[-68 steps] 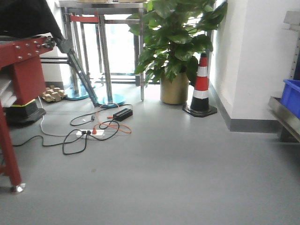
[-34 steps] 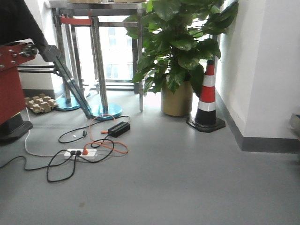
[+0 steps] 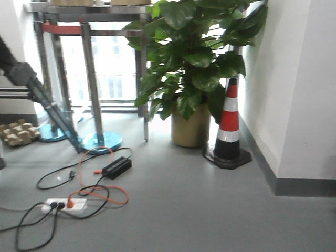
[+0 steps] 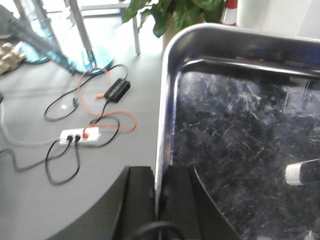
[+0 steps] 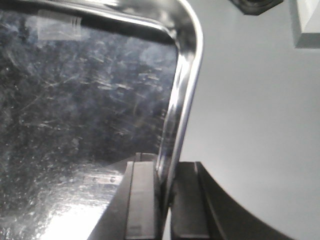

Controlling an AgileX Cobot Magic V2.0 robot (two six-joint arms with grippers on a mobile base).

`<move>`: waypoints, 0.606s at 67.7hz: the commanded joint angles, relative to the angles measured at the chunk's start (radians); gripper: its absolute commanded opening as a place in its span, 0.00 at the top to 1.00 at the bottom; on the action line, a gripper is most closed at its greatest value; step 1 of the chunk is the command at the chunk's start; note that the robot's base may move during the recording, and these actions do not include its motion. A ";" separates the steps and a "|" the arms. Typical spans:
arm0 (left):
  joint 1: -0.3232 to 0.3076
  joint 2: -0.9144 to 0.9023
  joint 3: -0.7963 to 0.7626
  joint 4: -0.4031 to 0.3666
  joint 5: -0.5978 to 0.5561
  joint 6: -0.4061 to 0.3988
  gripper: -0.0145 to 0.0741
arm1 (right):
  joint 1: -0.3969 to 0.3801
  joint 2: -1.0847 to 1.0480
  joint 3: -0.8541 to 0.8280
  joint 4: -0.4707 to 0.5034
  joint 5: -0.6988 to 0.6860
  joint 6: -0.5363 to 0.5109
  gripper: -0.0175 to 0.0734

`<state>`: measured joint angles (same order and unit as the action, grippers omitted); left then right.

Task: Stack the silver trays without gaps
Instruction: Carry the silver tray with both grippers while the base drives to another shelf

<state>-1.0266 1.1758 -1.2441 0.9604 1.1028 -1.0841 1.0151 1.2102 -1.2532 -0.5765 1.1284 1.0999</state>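
The left gripper (image 4: 160,202) is clamped on the left rim of the tray (image 4: 240,130), one finger (image 4: 137,200) outside the rolled edge and the other inside. The right gripper (image 5: 162,200) is clamped the same way on the opposite rim, its outer finger (image 5: 186,200) on the floor side. The tray is held between the two arms, above the grey floor (image 3: 199,210) and not resting on anything; its scratched bottom fills about half of each wrist view, and a pale label (image 5: 55,25) sits near the far wall. No second tray is in view. In the front view the scene has grown and slid down since half a second ago. The plant (image 3: 194,58), its pot (image 3: 191,128) and the cone (image 3: 228,126) stand larger, and the power strip (image 3: 65,203) and black adapter (image 3: 116,167) lie lower and further left. The red frame seen earlier at the left edge is gone from the picture. So are the blue bin and steel shelf that showed at the right a second ago, leaving only the white wall (image 3: 310,89) there.
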 commanded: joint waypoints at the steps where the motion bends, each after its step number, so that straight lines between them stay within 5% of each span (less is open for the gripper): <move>1: -0.007 -0.002 -0.003 0.038 -0.048 -0.006 0.85 | 0.007 -0.006 -0.004 -0.001 -0.064 -0.007 0.81; 41: -0.007 -0.002 -0.003 0.038 -0.048 -0.006 0.85 | 0.007 -0.006 -0.004 -0.001 -0.066 -0.007 0.81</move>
<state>-1.0266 1.1758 -1.2441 0.9662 1.1028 -1.0841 1.0151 1.2102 -1.2532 -0.5765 1.1247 1.0999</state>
